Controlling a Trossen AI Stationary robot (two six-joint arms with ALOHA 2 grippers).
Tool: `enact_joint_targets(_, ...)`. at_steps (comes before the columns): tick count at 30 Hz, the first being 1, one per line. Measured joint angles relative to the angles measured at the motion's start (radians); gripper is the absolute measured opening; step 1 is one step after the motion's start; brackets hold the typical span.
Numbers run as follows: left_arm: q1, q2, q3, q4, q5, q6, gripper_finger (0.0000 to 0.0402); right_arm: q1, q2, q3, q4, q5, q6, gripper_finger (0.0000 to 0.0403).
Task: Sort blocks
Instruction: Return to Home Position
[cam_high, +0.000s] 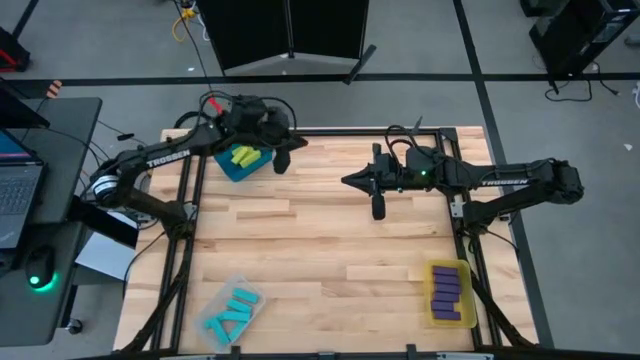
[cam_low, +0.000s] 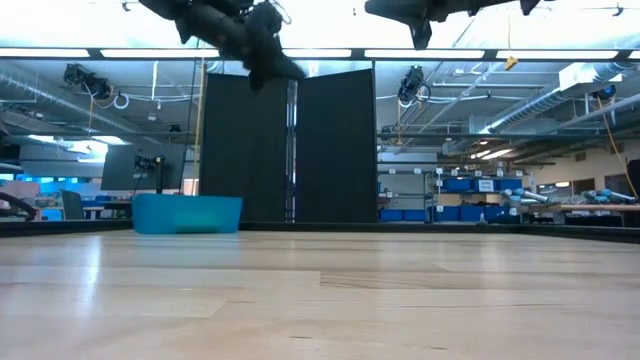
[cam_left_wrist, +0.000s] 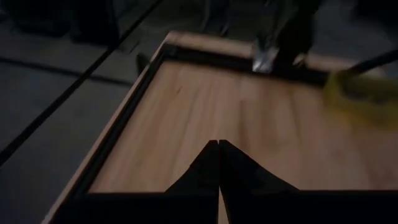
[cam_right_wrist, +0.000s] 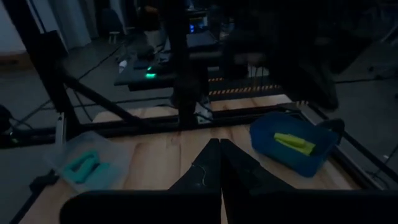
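Status, all positions taken off the blue bin (cam_high: 232, 174). It sits at a far corner of the desk (cam_high: 330, 250) with several lime green blocks (cam_high: 243, 155) lying inside.

My left gripper (cam_high: 284, 153) hangs just beside the bin's rim, on the side toward my right arm. The low view shows it well above the desk. Fingers are pressed together with nothing between them. From above, my left wrist covers part of the bin's far rim.

My right gripper (cam_high: 349, 180) is farther out from the bin along the same far stretch of desk. It points back toward the bin and is also up high. It's closed too, and empty. Plain wood lies under both grippers.

The cyan blocks (cam_high: 230, 315) are in the clear bin (cam_high: 225, 292). That's well apart from the blue bin, at the near corner on the same side of the desk. The purple blocks (cam_high: 450, 290) lie in a row in the yellow bin (cam_high: 452, 323), at the corner diagonally opposite the blue bin.

Around the desk:
- Black panels (cam_high: 290, 30) stand on the floor just beyond the blue bin's edge of the desk. In the low view they fill the background beside the bin.
- Past the blue bin, on my left arm's side, a side table carries a laptop (cam_high: 15, 190) and a mouse (cam_high: 40, 272) glowing green.
- A white sheet (cam_high: 105, 250) lies between that table and the desk.
- Cables loop over my left wrist above the bin.
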Motion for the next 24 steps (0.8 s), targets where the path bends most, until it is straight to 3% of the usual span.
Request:
enact_joint_targets(8,-0.081,-0.002,0.0,0.163,0.041,-0.066,0.0004,-0.01,-0.086,-0.112,0.012,-0.014,-0.013,0.0004)
enact_joint_targets(24,-0.128,-0.038,-0.001,0.255,0.015,-0.096,0.0003,-0.03,-0.526,-0.614,0.179,-0.012,0.066,0.0005)
